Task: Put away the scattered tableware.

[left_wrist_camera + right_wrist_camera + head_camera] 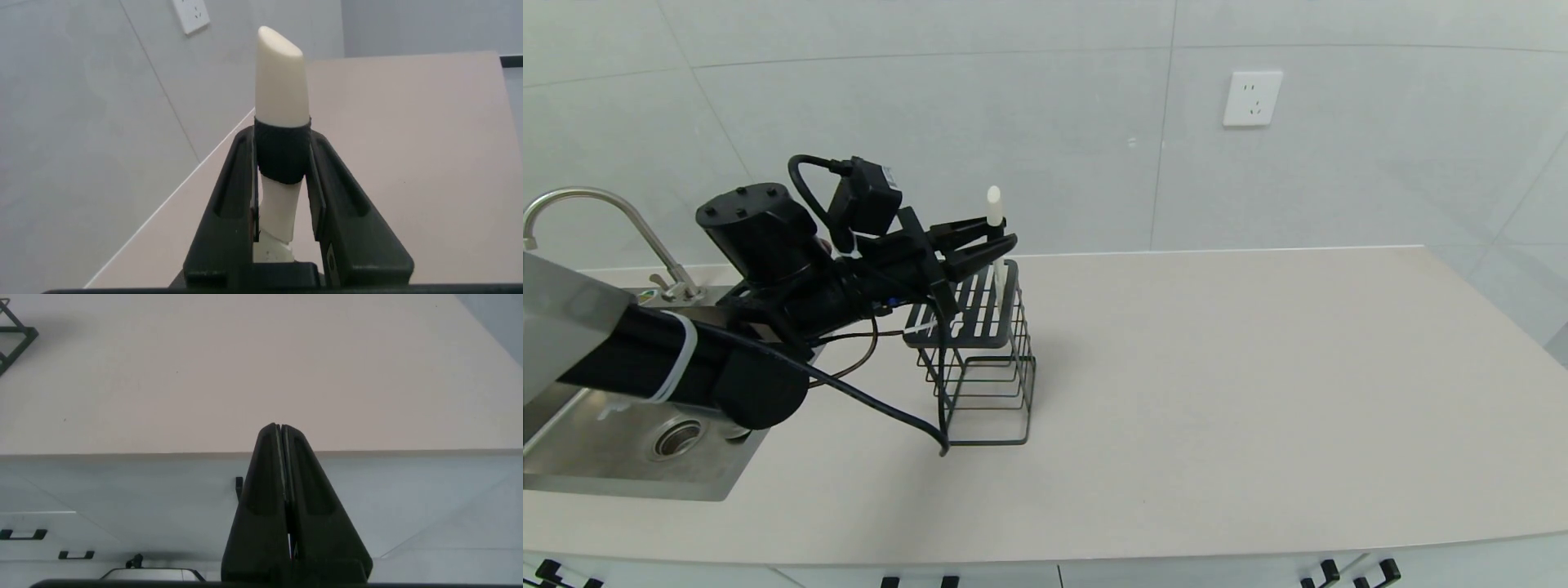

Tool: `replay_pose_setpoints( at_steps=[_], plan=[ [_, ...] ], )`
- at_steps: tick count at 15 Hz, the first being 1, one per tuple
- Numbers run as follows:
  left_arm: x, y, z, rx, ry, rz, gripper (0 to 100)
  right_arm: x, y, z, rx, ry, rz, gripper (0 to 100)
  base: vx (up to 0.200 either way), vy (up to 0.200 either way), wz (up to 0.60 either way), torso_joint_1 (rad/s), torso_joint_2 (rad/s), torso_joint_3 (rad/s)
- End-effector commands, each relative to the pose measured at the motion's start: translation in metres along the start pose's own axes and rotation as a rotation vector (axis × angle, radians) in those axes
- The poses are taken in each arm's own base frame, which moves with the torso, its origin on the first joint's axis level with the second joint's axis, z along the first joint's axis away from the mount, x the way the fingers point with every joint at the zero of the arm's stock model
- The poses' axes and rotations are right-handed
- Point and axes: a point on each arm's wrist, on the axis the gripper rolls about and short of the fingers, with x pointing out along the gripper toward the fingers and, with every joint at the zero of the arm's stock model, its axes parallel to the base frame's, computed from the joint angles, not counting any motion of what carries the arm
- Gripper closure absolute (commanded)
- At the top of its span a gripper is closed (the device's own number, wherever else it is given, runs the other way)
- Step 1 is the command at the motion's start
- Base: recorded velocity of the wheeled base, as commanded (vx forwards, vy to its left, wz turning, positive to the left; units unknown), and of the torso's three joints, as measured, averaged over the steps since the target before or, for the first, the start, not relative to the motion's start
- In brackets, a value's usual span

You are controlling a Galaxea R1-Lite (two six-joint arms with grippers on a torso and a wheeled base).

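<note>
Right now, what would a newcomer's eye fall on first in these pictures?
The left claw, shut on a cream-white utensil handle held upright at the slotted top of a black wire rack on the pale counter. Next come the steel sink and curved faucet to the robot's left of the rack. The right claw is shut and empty near the counter's front edge.

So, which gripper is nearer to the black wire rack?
Left. The left gripper is right above the rack, shut on a white utensil. The right gripper is far from it, by the counter's front edge.
</note>
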Motion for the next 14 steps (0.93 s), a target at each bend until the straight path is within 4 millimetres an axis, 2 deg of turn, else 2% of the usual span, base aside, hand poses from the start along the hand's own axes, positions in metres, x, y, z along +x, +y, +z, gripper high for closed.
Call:
replay_pose_setpoints(
  at_steps=[1,4,14],
  plan=[
    [0.000,-0.001,-0.013,-0.018,0.018,-0.001,100,0.000,0.000,0.000,0.000,0.003,0.001,100,0.000,0.000,0.00,0.000,0.00,0.000],
    [-0.002,-0.001,-0.024,-0.024,0.027,0.005,100,0.000,0.000,0.000,0.000,0.001,0.001,100,0.000,0.000,0.00,0.000,0.00,0.000],
    [-0.003,-0.003,-0.035,-0.032,0.036,0.006,100,0.000,0.000,0.000,-0.001,0.003,0.001,100,0.000,0.000,0.00,0.000,0.00,0.000]
  ],
)
